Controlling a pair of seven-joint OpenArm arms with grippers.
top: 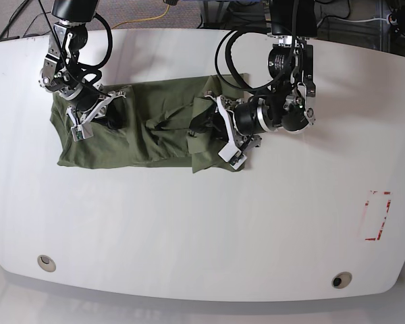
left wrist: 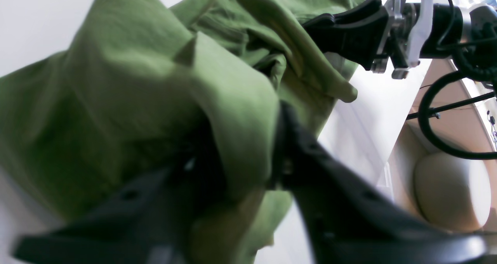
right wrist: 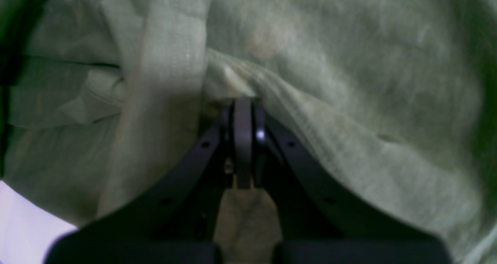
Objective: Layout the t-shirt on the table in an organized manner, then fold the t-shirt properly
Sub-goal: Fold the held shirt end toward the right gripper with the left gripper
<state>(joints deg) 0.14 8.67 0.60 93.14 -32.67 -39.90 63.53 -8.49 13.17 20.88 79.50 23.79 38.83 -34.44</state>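
The table is filling the base view, a glossy white top with curved edges. The t-shirt is lying across its far half, an olive-green band running left to right, bunched and wrinkled, with its lower edge fairly straight on the left and a rumpled flap hanging nearer at the right end.

The left arm is reaching down from the far edge at the right of the shirt. Its left gripper is lying on its side over the shirt's right end; in the left wrist view a fold of green cloth is sitting between the two black fingers, which are standing slightly apart around it, so whether they are pinching the cloth or letting it go I cannot tell.

The right arm is coming down at the far left. The right gripper is resting on the shirt's left part, and the right wrist view is showing its jaws clenched together, the tips pressing into a ridge of fabric and nipping it.

A red dashed rectangle is marking the table's right side. Two round grommet holes, one at the near left and one at the near right, are sitting well apart from the shirt.
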